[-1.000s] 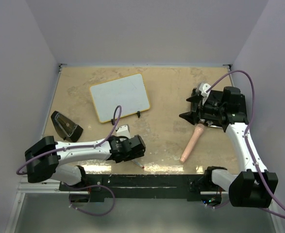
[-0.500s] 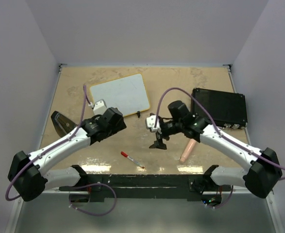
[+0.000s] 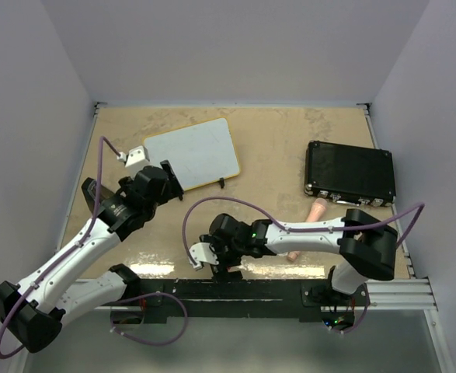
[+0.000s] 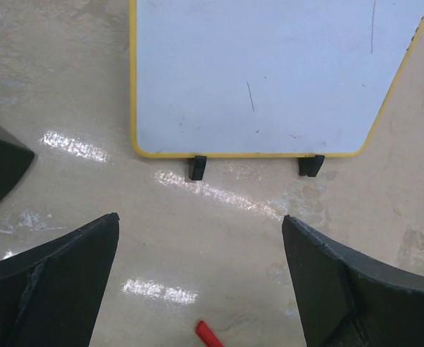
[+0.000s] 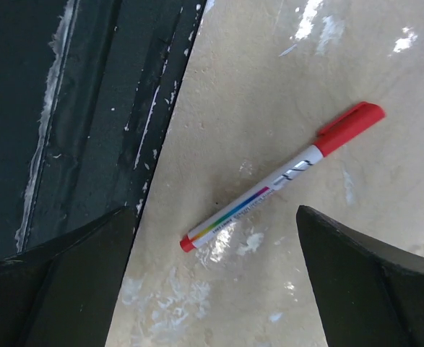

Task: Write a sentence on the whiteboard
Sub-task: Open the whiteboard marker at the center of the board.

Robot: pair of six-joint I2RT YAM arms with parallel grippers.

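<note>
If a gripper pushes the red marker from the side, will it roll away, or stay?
The marker lies flat on the glossy table; its barrel looks round, so a side push would probably roll it. The ridge along its red cap may stop that early. It seems stiff, light, perhaps slippery.

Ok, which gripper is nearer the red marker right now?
Right. The right gripper hangs open directly above the red marker. The left gripper is farther back, open, facing the whiteboard at its lower edge.
</note>
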